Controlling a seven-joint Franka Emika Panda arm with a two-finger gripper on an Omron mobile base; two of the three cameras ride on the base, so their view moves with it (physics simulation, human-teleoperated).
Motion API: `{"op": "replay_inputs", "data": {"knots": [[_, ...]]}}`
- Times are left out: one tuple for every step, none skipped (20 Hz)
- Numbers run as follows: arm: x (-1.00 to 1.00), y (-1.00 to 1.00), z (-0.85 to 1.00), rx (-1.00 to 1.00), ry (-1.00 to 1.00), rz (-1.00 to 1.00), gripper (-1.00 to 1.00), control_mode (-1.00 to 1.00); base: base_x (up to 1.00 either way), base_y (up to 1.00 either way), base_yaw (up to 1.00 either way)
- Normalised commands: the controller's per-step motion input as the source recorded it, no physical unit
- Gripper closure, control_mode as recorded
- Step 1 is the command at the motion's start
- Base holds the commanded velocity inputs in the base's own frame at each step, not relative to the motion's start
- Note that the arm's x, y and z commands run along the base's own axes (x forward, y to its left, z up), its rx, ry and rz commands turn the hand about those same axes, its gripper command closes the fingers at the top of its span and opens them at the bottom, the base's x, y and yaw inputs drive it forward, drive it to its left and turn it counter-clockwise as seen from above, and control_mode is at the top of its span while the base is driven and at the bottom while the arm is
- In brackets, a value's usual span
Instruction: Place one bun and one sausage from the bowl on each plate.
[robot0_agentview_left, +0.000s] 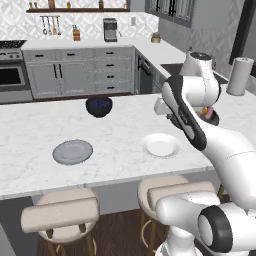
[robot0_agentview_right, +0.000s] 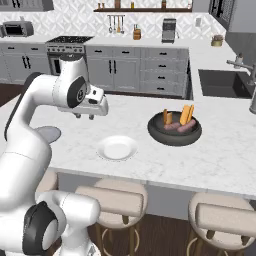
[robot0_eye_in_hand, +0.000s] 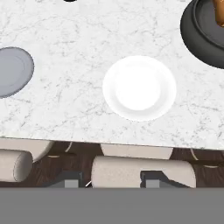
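Marble desk (robot0_agentview_left: 115, 145) in the left base view carries the grey plate (robot0_agentview_left: 73, 151) at left, the white plate (robot0_agentview_left: 161, 145) to its right and a glossy blue bowl (robot0_agentview_left: 99, 106) farther back, with the arm hiding most of the dark bowl (robot0_agentview_left: 214, 118). From the right base view, the dark bowl (robot0_agentview_right: 174, 129) holds two buns (robot0_agentview_right: 187, 114) propped upright and two sausages (robot0_agentview_right: 179, 128) lying beside them, the white plate (robot0_agentview_right: 117, 148) sits bare to its left, and the tool (robot0_agentview_right: 84, 116) hangs above the desk left of that plate. Looking down from the hand view, the white plate (robot0_eye_in_hand: 139, 88) lies centred, the grey plate (robot0_eye_in_hand: 13, 71) at the left edge, the bowl (robot0_eye_in_hand: 204, 33) at top right, and the tool (robot0_eye_in_hand: 109, 179) holds nothing, though I cannot tell how wide its jaws stand.
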Motion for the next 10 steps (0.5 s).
{"op": "replay_inputs", "data": {"knots": [[-0.04,0.00,0.00,0.00,0.00,0.00,-1.00,-1.00,0.00,0.00,0.00],[-0.48,0.00,0.00,0.00,-0.07,0.00,-1.00,-1.00,0.00,0.00,0.00],[-0.72,0.00,0.00,0.00,-0.10,0.00,-1.00,-1.00,0.00,0.00,0.00],[-0.56,0.00,0.00,0.00,-0.13,0.00,-1.00,-1.00,0.00,0.00,0.00],[-0.70,0.00,0.00,-0.01,-0.21,0.00,-1.00,-1.00,0.00,0.00,0.00],[-0.72,-0.15,0.00,-0.02,-0.21,0.00,-1.00,-1.00,0.00,0.00,0.00],[0.00,0.00,0.00,0.00,0.00,0.00,-1.00,1.00,-0.32,-0.79,-0.03],[0.00,0.00,0.00,0.00,0.00,0.00,-1.00,1.00,-0.23,-1.00,-0.03],[0.00,0.00,0.00,0.00,0.00,0.00,-1.00,1.00,-0.14,-1.00,-0.03],[0.00,0.00,0.00,0.00,0.00,0.00,-1.00,1.00,-0.09,-1.00,-0.04]]}}
